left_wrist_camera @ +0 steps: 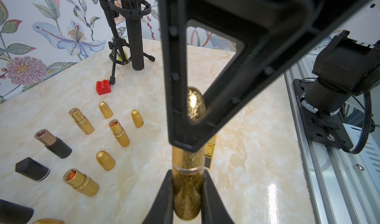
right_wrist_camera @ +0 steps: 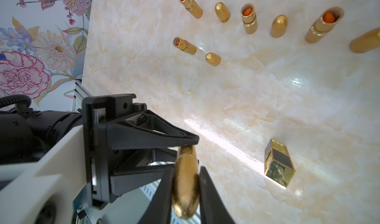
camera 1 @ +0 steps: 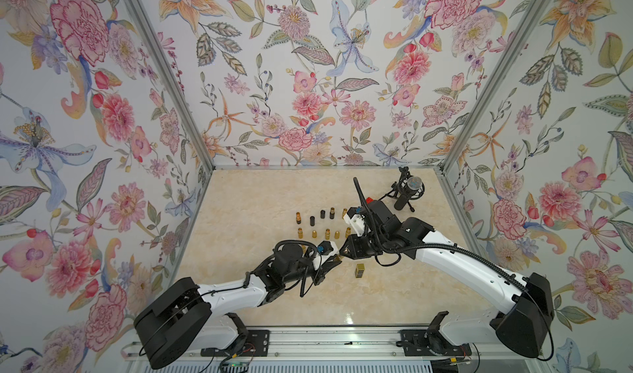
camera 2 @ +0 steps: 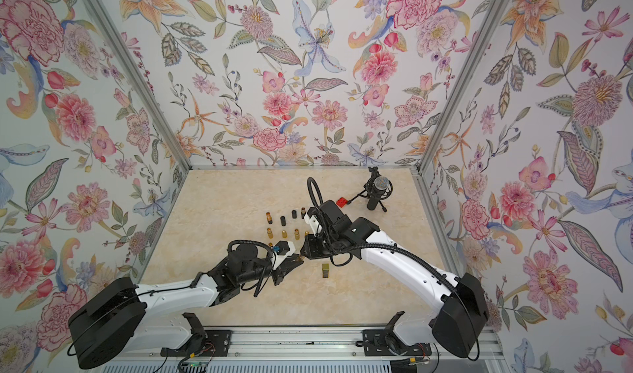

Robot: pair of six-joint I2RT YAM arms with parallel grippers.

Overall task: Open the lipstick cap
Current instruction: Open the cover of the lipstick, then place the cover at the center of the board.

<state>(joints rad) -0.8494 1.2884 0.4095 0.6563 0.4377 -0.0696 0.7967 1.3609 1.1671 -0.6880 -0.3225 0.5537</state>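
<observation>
in both top views the two arms are meeting over the marble table (camera 1: 260, 285) near its middle. the left gripper (camera 1: 337, 259) is reaching in from 8 o'clock and the right gripper (camera 1: 344, 251) from 2 o'clock, tips almost touching. only a speck of the gold lipstick (camera 1: 339, 258) is showing between them, so the jaws cannot be read here. the rows of opened lipsticks (camera 1: 300, 232) and loose caps (camera 1: 314, 234) are standing at 11 o'clock from the meeting point. a square gold lipstick (camera 1: 359, 271) is lying at 4 o'clock, untouched.

in the left wrist view the left gripper (left_wrist_camera: 187, 176) is pinching one end of the gold lipstick (left_wrist_camera: 188, 159), jaws narrow and tight on the barrel. the seam ring is sitting just beyond its fingers (left_wrist_camera: 164, 192) with no gap opening. the right gripper (left_wrist_camera: 186, 144) is clamping the far end.

in the right wrist view the right gripper (right_wrist_camera: 186, 171) is squeezing the rounded end of the gold lipstick (right_wrist_camera: 185, 192), jaws narrow around it. the left gripper (right_wrist_camera: 186, 151) is gripping the other end.

judging by this, both grips are looking set and the lipstick is hanging clear of the table, but the cap is not yet off. the pull apart is remaining, and which end is the cap is not showing for certain.
</observation>
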